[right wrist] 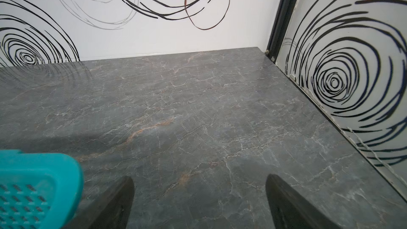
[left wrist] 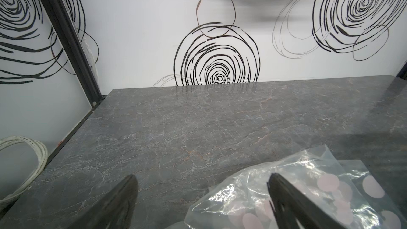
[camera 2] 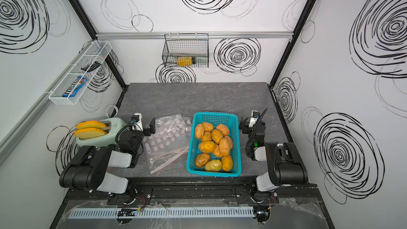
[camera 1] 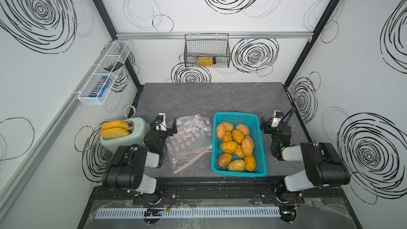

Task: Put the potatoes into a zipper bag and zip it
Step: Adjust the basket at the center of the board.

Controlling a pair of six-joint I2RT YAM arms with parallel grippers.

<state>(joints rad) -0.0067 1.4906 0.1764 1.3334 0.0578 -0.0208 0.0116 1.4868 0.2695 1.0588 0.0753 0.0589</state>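
- Walls (camera 1: 182, 7): 3 white panels with black scribbled spirals, joined by 2 black corner posts (camera 1: 102, 12).
- Aluminium rail (camera 1: 154, 35): runs across the back wall.
- Black wire basket (camera 1: 191, 47): hangs from the rail and holds a yellow item (camera 1: 206, 61).
- White wire shelf (camera 1: 91, 99): fixed to the left wall, 3 compartments. The nearest holds a blue candy packet (camera 1: 100, 87).
- Tabletop (camera 1: 209, 98): dark grey, marble-veined and glossy, reflecting the wall pattern.
- Mint-green toaster (camera 1: 134, 135): stands at the table's left edge with 2 toast slices (camera 1: 114, 128) in its slots.
- Slotted grey cable duct (camera 1: 187, 212): lies along the front.
- Light: even and diffuse.

potatoes (camera 1: 236, 146): in teal basket (camera 1: 260, 148) | zipper bag (camera 1: 189, 137): between teal basket and toaster (camera 1: 123, 141) | toaster: two toast slices (camera 1: 114, 129)
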